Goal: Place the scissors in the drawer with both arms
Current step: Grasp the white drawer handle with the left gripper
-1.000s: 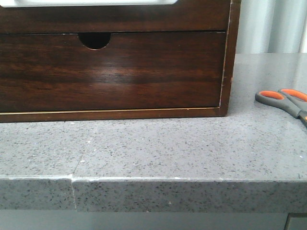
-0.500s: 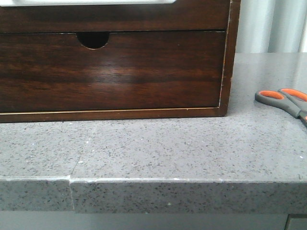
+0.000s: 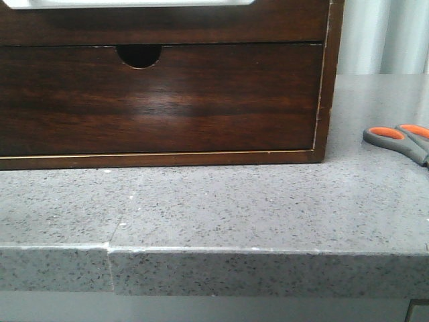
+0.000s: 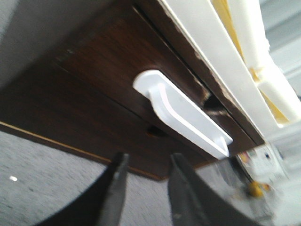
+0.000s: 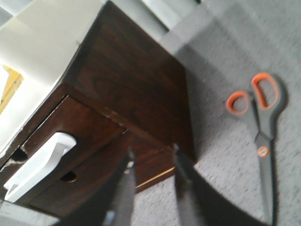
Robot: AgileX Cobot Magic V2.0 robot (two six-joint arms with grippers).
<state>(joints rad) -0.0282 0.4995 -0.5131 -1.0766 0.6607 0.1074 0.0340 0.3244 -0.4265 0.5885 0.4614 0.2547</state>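
Note:
The drawer (image 3: 161, 100) is a wide dark-brown front with a half-round notch (image 3: 139, 56) in its top edge; it sits shut in the casing. It also shows in the left wrist view (image 4: 70, 117) and the right wrist view (image 5: 94, 174). The scissors (image 3: 399, 139), grey with orange-lined loops, lie on the grey counter at the far right, partly cut off; the right wrist view shows them whole (image 5: 263, 136). My left gripper (image 4: 146, 162) is open and empty, above the counter before the drawer. My right gripper (image 5: 151, 157) is open and empty, near the casing's right corner, apart from the scissors.
The wooden casing (image 3: 324, 80) with a thin gold line stands on the speckled grey counter (image 3: 234, 208). A white handle (image 4: 183, 117) sticks out of the upper drawer and shows in the right wrist view (image 5: 37, 169). The counter's front edge (image 3: 268, 251) runs across the front view.
The whole scene in the front view has shifted a little to the right; the scissors sit closer to the frame's right edge. Nothing was gripped or moved.

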